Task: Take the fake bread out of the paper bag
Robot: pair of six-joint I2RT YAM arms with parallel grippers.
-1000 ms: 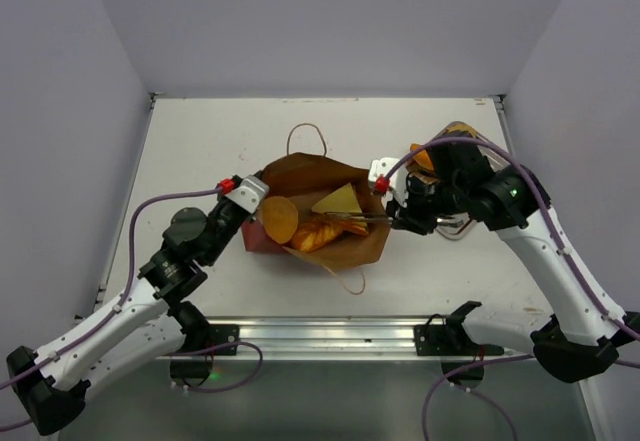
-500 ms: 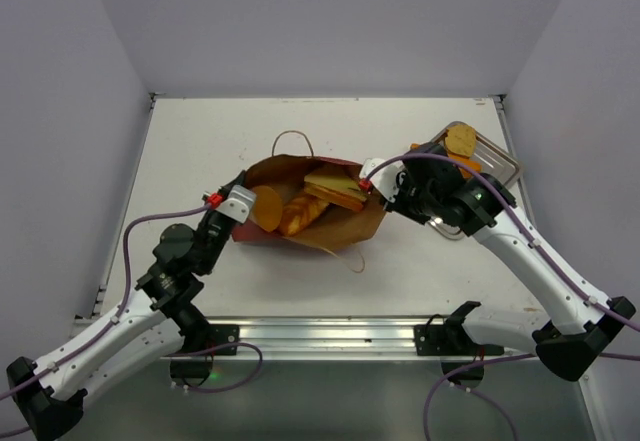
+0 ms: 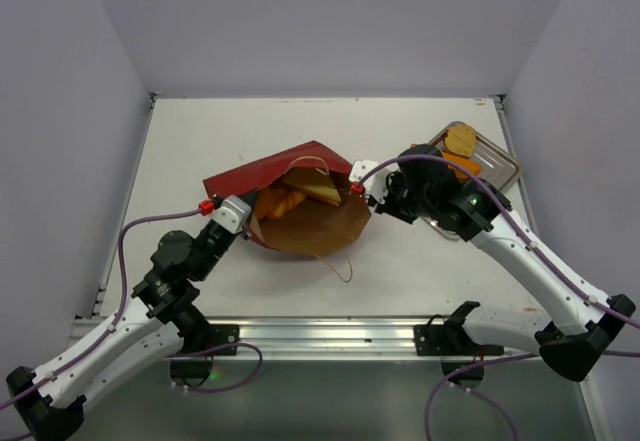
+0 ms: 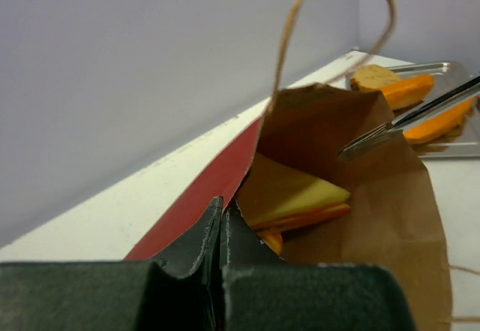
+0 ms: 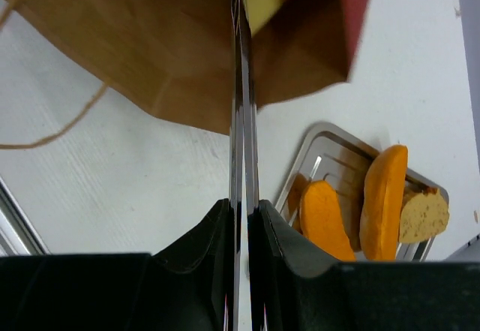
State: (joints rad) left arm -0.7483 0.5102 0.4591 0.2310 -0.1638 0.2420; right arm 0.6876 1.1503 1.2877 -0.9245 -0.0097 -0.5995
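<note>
- One paper bag [image 3: 312, 223], tilted on the table [image 3: 430, 261], was pinched at its rim by the left hand [image 4: 223, 215].
- One pair of tongs [image 5: 241, 121] was grasped by the right hand [image 5: 241, 212].
- Three bread pieces [image 5: 384, 196] were seen on one tray [image 5: 339, 158].

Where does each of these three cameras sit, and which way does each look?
Top external: fixed above and behind the arms, looking down on the table, paper bag and tray; left arm and right arm both show.
Left wrist: on the left arm, looking past its shut left tool into the bag at a yellow bread slice.
Right wrist: on the right arm, looking along its right tool, shut on metal tongs, toward the bag.
Shared: both wrist views show bag, tongs and tray.
</note>
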